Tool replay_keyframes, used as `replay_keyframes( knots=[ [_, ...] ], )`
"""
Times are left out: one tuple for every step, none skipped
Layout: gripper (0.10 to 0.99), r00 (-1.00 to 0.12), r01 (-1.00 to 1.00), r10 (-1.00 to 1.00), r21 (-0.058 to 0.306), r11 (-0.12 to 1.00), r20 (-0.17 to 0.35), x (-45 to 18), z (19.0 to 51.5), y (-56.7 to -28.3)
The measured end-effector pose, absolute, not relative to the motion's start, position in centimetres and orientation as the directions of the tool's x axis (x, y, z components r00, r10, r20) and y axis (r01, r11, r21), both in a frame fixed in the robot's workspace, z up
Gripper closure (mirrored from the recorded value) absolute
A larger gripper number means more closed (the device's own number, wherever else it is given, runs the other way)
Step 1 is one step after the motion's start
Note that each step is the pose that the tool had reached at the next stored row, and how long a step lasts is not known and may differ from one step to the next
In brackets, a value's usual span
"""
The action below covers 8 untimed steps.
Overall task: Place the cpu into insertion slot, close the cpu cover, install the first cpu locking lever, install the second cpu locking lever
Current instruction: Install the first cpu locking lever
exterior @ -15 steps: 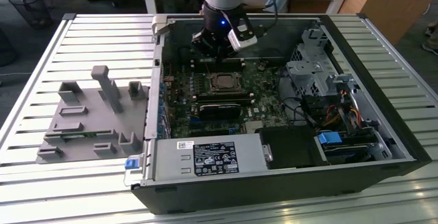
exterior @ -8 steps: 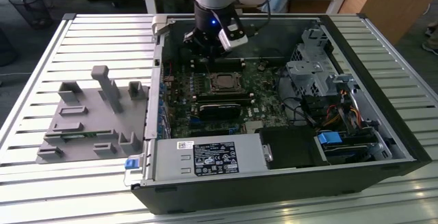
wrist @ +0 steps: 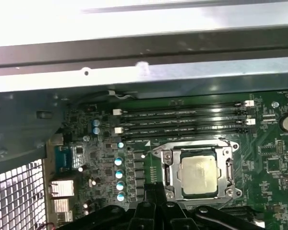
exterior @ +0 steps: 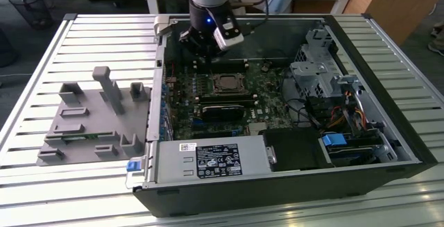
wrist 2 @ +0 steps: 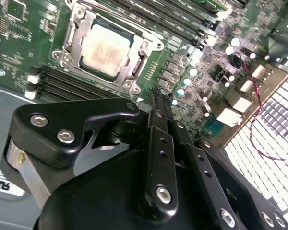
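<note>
**Pincer closed and empty beside the covered socket**

You had the pincer (wrist 2: 158, 95) with its fingers pressed together and nothing between them. It hung over the green motherboard (wrist: 273, 158) just beside the insertion slot (exterior: 214, 83), without touching it. The cpu (wrist: 199, 175) lay flat in that slot. Its dull metal top showed through the window of the cpu cover (wrist: 227, 167), which lay folded down around it in both wrist views. Long black memory slots (wrist: 182, 120) flanked the socket on two sides. In the exterior view, your arm reached down into the open computer case (exterior: 388, 133), which lay on the slatted table (exterior: 41, 40). A grey fixture plate (exterior: 90, 123) sat on the table at the exterior view's left of the case.
</note>
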<state>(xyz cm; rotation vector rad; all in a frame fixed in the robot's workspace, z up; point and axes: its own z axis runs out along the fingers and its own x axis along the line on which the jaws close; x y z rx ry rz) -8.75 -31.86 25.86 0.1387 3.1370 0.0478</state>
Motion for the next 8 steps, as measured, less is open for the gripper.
replay_keyframes(
  knots=[
    [0.965,-0.996,0.088,0.088,0.031,0.996,0.0,-8.9,25.9,-31.8],
    [0.965,-0.996,0.088,0.088,0.031,0.996,0.0,-9.0,25.9,-31.8],
    [0.965,-0.996,0.088,0.088,0.031,0.996,0.0,-9.2,25.9,-31.7],
    [0.965,-0.996,0.087,0.088,0.031,0.996,0.0,-9.4,25.9,-31.7],
    [0.965,-0.996,0.087,0.087,0.031,0.996,0.0,-9.5,25.9,-31.7],
    [0.965,-0.996,0.087,0.087,0.031,0.996,0.0,-9.7,25.9,-31.6],
    [0.965,-0.996,0.087,0.087,0.031,0.996,-0.001,-9.9,25.8,-31.6],
    [0.965,-0.996,0.087,0.087,0.031,0.996,-0.001,-10.1,25.8,-31.6]
  ],
)
